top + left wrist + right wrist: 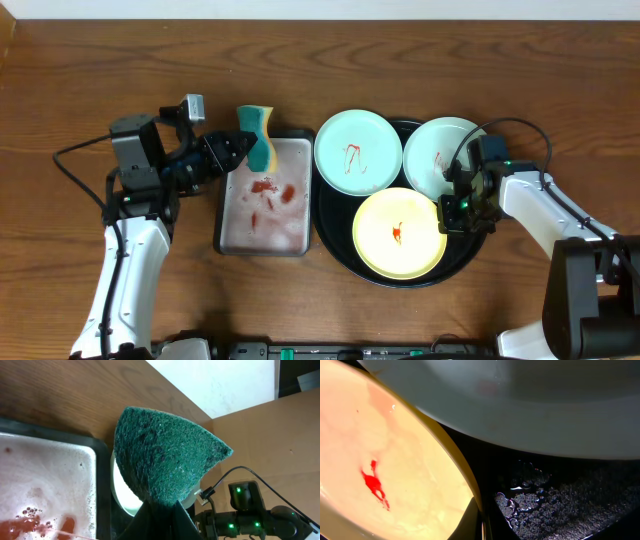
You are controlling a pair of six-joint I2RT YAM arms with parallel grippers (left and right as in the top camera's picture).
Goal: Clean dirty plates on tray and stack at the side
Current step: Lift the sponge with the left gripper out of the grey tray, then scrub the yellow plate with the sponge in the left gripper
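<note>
Three plates lie on the round black tray: a mint plate at the back left, a mint plate at the back right, and a yellow plate in front, each with a red smear. My right gripper is shut on the yellow plate's right rim; the right wrist view shows the jaws pinching that rim, the yellow plate and the mint plate above it. My left gripper is shut on a yellow-green sponge, also seen in the left wrist view, above the small tray's back edge.
A rectangular black-rimmed tray with pinkish soapy water and red blobs sits left of the round tray; it also shows in the left wrist view. The round tray's floor is wet. Bare wooden table lies all around.
</note>
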